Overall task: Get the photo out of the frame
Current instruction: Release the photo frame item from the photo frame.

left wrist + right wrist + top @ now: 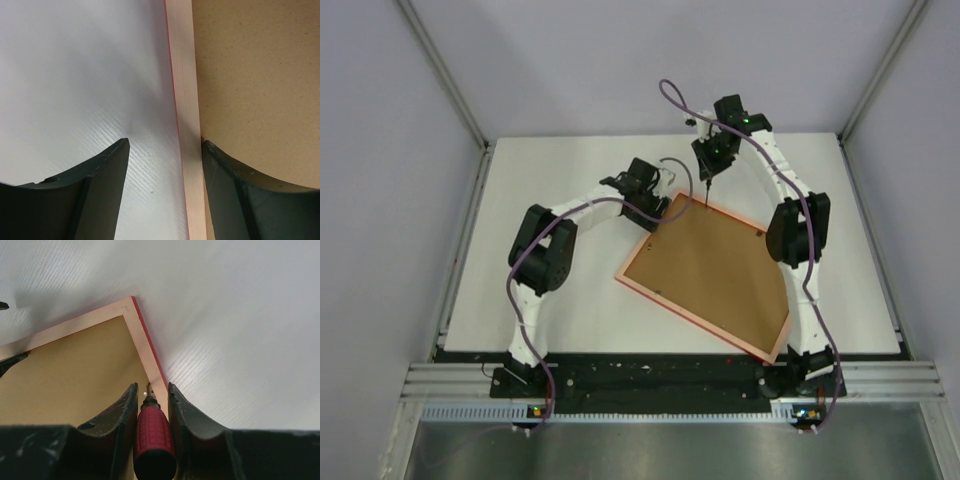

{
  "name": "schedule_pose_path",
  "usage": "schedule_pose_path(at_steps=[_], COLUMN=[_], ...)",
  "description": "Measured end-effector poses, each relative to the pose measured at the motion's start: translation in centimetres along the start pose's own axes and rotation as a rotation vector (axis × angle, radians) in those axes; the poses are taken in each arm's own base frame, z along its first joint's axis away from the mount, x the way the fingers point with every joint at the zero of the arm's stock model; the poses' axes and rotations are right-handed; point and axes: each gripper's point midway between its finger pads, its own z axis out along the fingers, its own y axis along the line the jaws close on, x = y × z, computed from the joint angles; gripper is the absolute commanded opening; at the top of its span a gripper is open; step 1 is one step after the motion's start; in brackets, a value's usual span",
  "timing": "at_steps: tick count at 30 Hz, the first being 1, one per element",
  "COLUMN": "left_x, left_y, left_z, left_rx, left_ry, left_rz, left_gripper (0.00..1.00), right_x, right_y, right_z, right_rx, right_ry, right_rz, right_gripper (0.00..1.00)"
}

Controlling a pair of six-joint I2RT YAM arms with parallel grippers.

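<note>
The frame (185, 100) lies face down on the white surface (75, 75), brown backing (250, 75) up, with the photo out of sight. We're at the backing-release stage, I'd say. The right jaws are clamped on a red-handled screwdriver (152, 440), its tip at the far corner's inner edge. The left jaws stand apart, straddling the rim and gripping nothing. Next up is a gentle, steady pry.

We find the frame (705, 275) back-up on the table (550, 290), our left gripper (165, 144) astride its left rim, screwdriver (152, 435) in our right gripper (152, 388), tip by the far corner
</note>
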Motion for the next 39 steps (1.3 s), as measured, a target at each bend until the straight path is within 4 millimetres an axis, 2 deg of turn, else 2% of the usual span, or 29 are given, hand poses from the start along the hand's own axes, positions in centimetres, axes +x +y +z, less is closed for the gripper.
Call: schedule_pose_path(at_steps=[10,23,32,39], left_x=[-0.4,-0.7,-0.7,-0.8], left_y=[-0.5,-0.4,-0.4,-0.5], left_z=[0.3,0.4,0.4,0.4], left_rx=[0.009,0.003,-0.001,0.003], left_ry=[-0.002,-0.004,-0.004,-0.006], left_rz=[0.005,0.005,0.001,-0.006], left_gripper=[0.49,0.45,0.37,0.26], right_x=[-0.1,0.1,0.2,0.4], right_y=[-0.2,-0.8,-1.1,-1.5], right_z=[-0.1,-0.5,-0.6,-0.7], right_rx=[0.015,0.019,0.027,0.049], right_ry=[-0.002,-0.004,0.0,0.007], right_rz=[-0.003,0.009,0.013,0.018], right_gripper=[0.0,0.0,0.0,0.0])
